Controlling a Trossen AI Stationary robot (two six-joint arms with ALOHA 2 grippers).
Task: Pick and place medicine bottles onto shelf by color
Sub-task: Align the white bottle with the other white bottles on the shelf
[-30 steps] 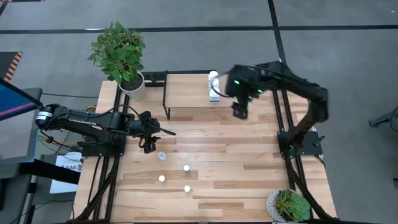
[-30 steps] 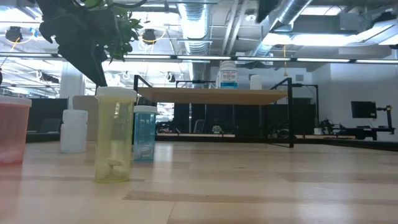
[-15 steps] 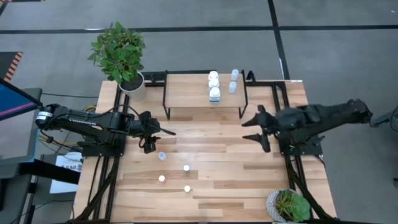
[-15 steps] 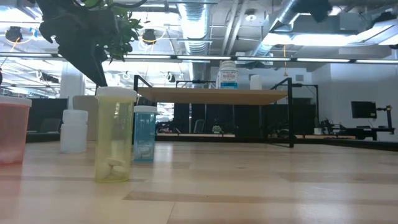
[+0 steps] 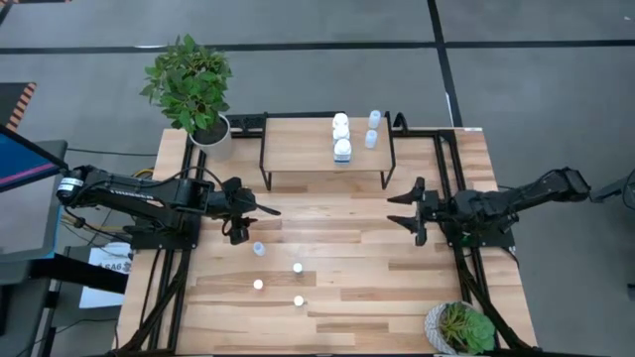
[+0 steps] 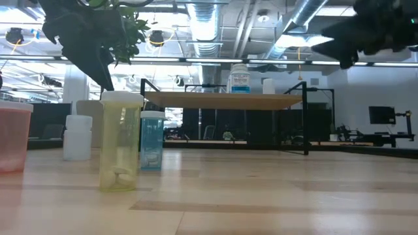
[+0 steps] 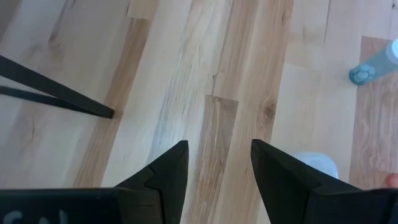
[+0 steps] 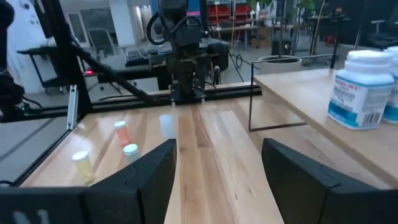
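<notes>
Since a second ago the right arm has swung off the shelf (image 5: 317,149) and out over the right side of the worktop (image 5: 347,278); it has also dropped lower than half a second ago. The left arm has not shifted. The right tool (image 5: 407,210) now hangs above bare wood in front of the shelf's right leg, fingers spread wide and holding nothing — its wrist view shows open worktop between them.

The left tool (image 5: 260,210) sits over the worktop's left side, in front of the shelf's left leg. Its fingers stand partly apart with only wood grain between them, so it grips nothing.

On the shelf, toward its right end, three white bottles (image 5: 341,136) stand in a row from back to front, with two smaller pale ones (image 5: 372,129) just beside them. On the worktop, a pale blue bottle (image 5: 258,248) stands near the left tool, and three more small bottles (image 5: 297,268) lie scattered nearer the front edge. In the low view a yellowish bottle (image 6: 120,140) stands closest, a blue one (image 6: 152,140) just behind it, a white one (image 6: 78,137) farther left.
</notes>
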